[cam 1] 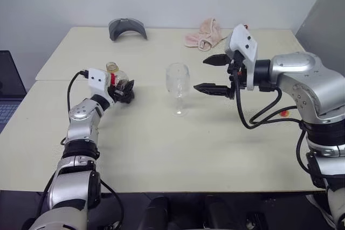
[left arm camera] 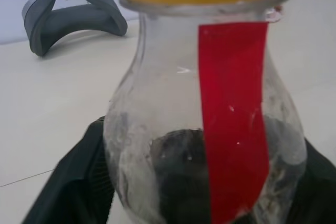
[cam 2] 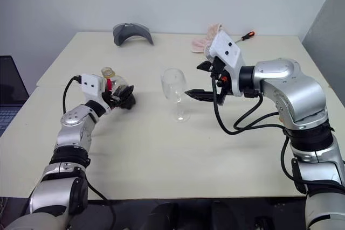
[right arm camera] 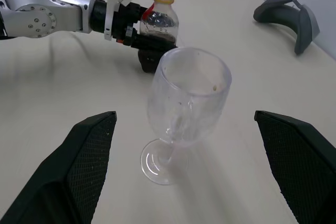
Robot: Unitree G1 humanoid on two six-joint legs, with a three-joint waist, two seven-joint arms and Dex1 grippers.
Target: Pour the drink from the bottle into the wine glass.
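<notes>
The bottle (cam 1: 113,71) stands upright on the table's left side, squat and clear, with a red strip (left arm camera: 233,129) down its front, a yellow ring at the neck and dark drink (right arm camera: 157,28) in its bottom. My left gripper (cam 1: 122,89) is level and closing on the bottle's lower body, a black finger (left arm camera: 79,182) against each side. The empty wine glass (cam 1: 178,81) stands upright mid-table. My right gripper (cam 1: 204,74) hovers open just right of the glass bowl. Its two fingers (right arm camera: 84,156) point at the glass without touching it.
A grey curved object (cam 1: 128,28) and a pink cloth (cam 1: 205,34) lie at the table's far edge, with an orange-handled screwdriver (cam 2: 247,36) beside the cloth. A laptop (cam 1: 8,87) sits off the table's left side. A cream table (cam 1: 161,154) stretches bare toward me.
</notes>
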